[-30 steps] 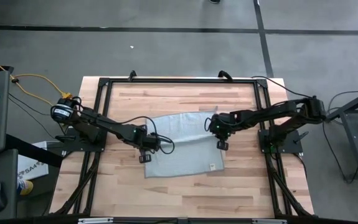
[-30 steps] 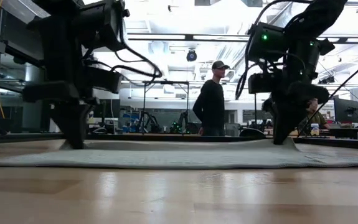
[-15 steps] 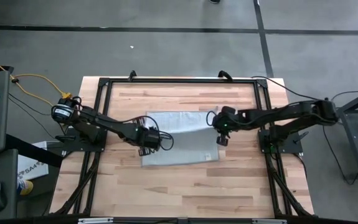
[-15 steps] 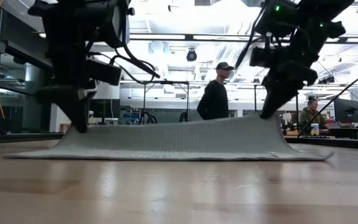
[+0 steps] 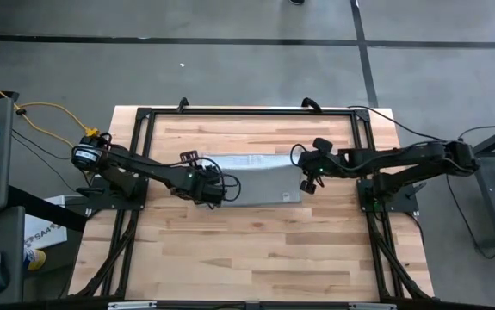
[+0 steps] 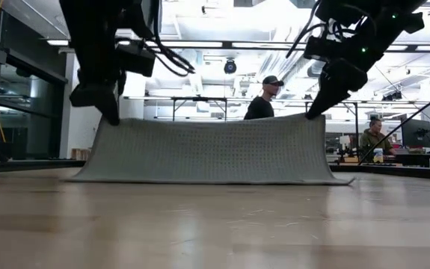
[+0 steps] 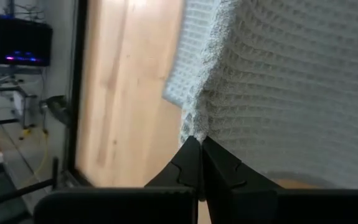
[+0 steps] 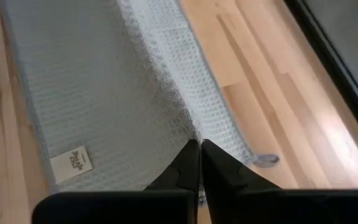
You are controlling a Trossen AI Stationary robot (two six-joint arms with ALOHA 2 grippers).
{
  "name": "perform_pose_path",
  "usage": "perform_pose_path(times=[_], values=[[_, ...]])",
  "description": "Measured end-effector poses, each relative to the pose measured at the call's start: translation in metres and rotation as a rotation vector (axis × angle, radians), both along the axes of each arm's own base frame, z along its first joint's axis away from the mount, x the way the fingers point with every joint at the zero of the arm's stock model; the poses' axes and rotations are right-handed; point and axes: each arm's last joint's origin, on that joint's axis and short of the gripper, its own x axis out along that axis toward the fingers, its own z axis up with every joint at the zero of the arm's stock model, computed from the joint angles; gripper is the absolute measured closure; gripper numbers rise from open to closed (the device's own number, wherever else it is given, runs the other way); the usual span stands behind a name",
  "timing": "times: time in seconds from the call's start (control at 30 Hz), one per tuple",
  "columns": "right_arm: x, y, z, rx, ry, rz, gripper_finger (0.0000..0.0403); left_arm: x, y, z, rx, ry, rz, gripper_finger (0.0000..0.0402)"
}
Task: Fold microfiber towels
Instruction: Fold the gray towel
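The light grey-white microfiber towel (image 5: 256,181) sits mid-table. Its middle is raised in a fold and its far part (image 5: 247,162) lies on the wood. In the low view the towel (image 6: 211,149) stands like a curtain with its lower end on the table. My left gripper (image 5: 208,186) is shut on the left end of the towel's raised fold, above the table. My right gripper (image 5: 309,177) is shut on the right end of the raised fold. A small white label (image 8: 71,160) shows near the right side. My left gripper pinches the left end of the towel's raised fold between its two fingers, coming from above. The towel hangs below the fingers (image 6: 114,112) and its lower end rests on the table. My right gripper pinches the right end of the raised fold between its two fingers, slanting down from above. The towel's top edge (image 6: 215,119) runs nearly straight between the two grippers, with a slight sag.
A black frame (image 5: 247,110) runs around the tabletop. Bare wood (image 5: 247,250) lies between the towel and the near edge. Beyond the table, a person (image 6: 263,101) stands in the room and another person (image 6: 372,142) sits at the right.
Both grippers have risen and gone toward the table's far edge, staying shut on the towel's sides. The middle of the towel has lifted off the table and now stands upright. The far part has stayed on the wood.
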Motion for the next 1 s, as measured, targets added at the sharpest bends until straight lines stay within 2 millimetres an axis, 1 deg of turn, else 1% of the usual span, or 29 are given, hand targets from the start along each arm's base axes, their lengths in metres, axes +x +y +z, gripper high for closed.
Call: perform_pose_path(times=[0.37,0.5,0.63,0.73,0.83,1.0], values=[[-0.001,0.004,0.003,-0.032,-0.012,0.007,0.0399,0.011,-0.001,0.027,0.033,-0.013,-0.067,0.0402],[0.0,0.008,0.005,-0.033,-0.034,0.028,0.0399,0.01,-0.003,0.045,0.03,-0.059,-0.097,0.0402],[0.0,0.016,0.009,-0.033,-0.053,0.062,0.0399,0.003,-0.014,0.066,0.009,-0.14,-0.14,0.0402],[0.001,0.024,0.015,-0.038,-0.065,0.084,0.0399,-0.008,-0.023,0.078,-0.01,-0.199,-0.171,0.0402],[0.004,0.032,0.025,-0.076,-0.1,0.091,0.0399,-0.015,-0.029,0.084,-0.034,-0.239,-0.17,0.0401],[0.005,0.051,0.038,-0.123,-0.153,0.109,0.0399,-0.022,-0.041,0.086,-0.052,-0.262,-0.185,0.0401]])
